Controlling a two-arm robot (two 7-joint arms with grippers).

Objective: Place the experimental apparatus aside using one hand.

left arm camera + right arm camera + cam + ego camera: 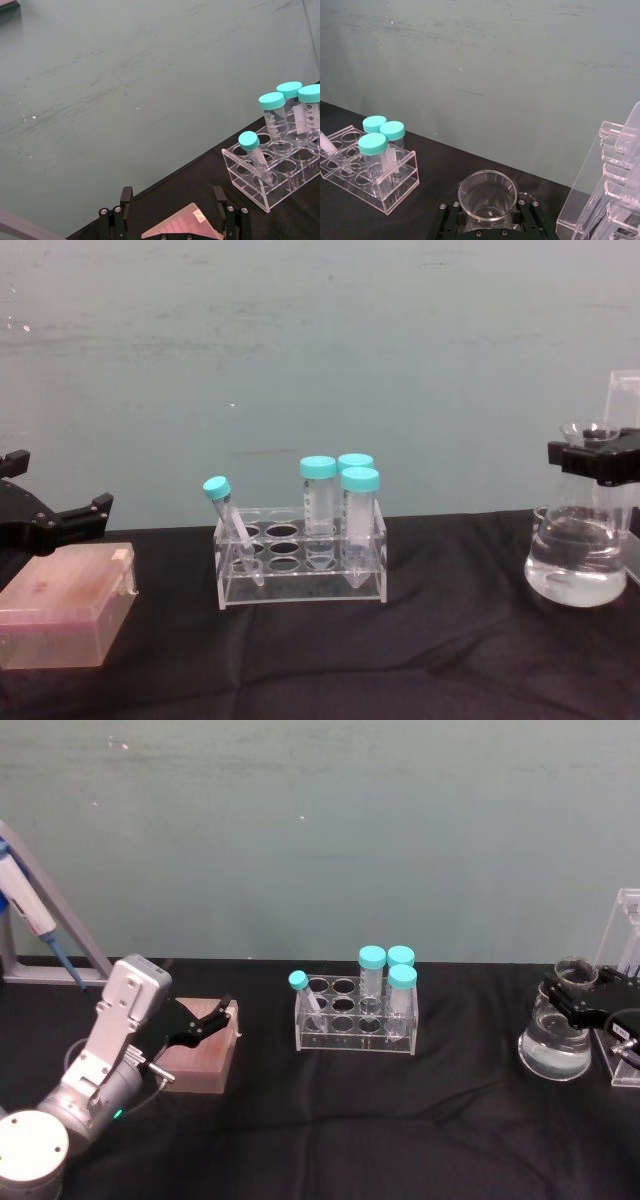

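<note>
The conical flask [556, 1045] with clear liquid stands at the table's far right. My right gripper [572, 1000] is shut on its neck just below the rim. The chest view shows the black fingers [575, 453] clamped around the neck above the flask's body [583, 565]. In the right wrist view the flask's open mouth [487, 195] sits between the fingers. The tall acrylic stand [628, 920] rises right behind the flask at the frame edge. My left gripper [208, 1023] hangs open over a pink box [205, 1055] at the left.
A clear tube rack [355, 1015] with several teal-capped tubes stands mid-table. A blue and white pipette [25, 900] leans on a stand at the far left. A green wall closes the back. Black cloth lies bare between the rack and the flask.
</note>
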